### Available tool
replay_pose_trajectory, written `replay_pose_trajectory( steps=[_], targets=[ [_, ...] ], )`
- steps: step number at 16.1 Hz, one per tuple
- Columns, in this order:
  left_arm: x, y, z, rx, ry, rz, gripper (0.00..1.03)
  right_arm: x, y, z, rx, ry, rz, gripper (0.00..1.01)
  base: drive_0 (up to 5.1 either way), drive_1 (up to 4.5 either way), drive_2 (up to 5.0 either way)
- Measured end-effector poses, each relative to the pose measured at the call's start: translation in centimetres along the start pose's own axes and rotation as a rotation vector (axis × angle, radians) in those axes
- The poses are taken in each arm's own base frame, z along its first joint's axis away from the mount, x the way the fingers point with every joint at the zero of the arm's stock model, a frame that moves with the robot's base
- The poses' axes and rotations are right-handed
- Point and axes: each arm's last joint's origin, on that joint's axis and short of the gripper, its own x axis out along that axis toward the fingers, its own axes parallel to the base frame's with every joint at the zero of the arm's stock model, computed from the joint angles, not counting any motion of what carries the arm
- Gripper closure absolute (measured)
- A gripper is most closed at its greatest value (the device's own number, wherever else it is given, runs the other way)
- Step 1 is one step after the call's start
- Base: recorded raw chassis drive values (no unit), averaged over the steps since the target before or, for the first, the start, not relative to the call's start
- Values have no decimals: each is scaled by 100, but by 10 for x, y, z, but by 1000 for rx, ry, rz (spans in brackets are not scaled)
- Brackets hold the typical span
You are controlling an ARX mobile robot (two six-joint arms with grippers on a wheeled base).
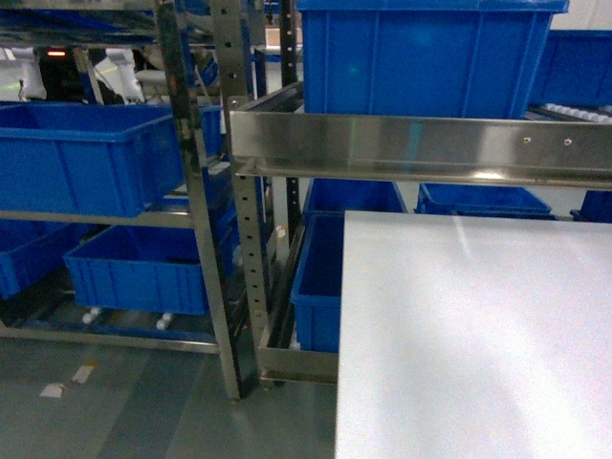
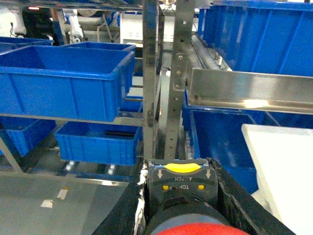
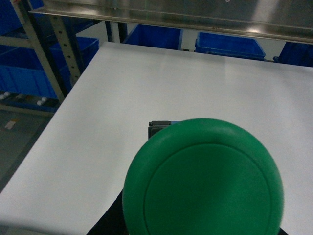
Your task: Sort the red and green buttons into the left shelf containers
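While jaw opening cannot be told: round green plastic button cap [image 3: 203, 178] over white table [image 3: 146, 83]; red-capped button [image 2: 188, 229] facing deep blue plastic bins [image 2: 63, 81].

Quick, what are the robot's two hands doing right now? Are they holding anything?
Left gripper: appears to hold the red button; the jaws themselves are hidden.
Right gripper: appears to hold the green button; its jaws are hidden too.

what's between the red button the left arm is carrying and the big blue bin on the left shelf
In the left wrist view, the dark gripper housing, the lower shelf's steel frame and a smaller blue bin lie between the red button and the big blue bin. The steel shelf upright stands just right of that path.
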Motion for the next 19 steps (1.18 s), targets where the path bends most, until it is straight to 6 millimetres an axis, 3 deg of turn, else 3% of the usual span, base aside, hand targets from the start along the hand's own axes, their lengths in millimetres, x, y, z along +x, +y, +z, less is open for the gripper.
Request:
replay_pose_trajectory(
  steps=[10, 19],
  targets=[
    [0, 0, 0, 0, 1, 1, 75, 0, 0, 0, -1, -2, 0, 75, -494, 259, 220],
    [0, 0, 0, 0, 1, 1, 75, 0, 0, 0, 0, 0, 0, 75, -383, 465, -56]
  ],
)
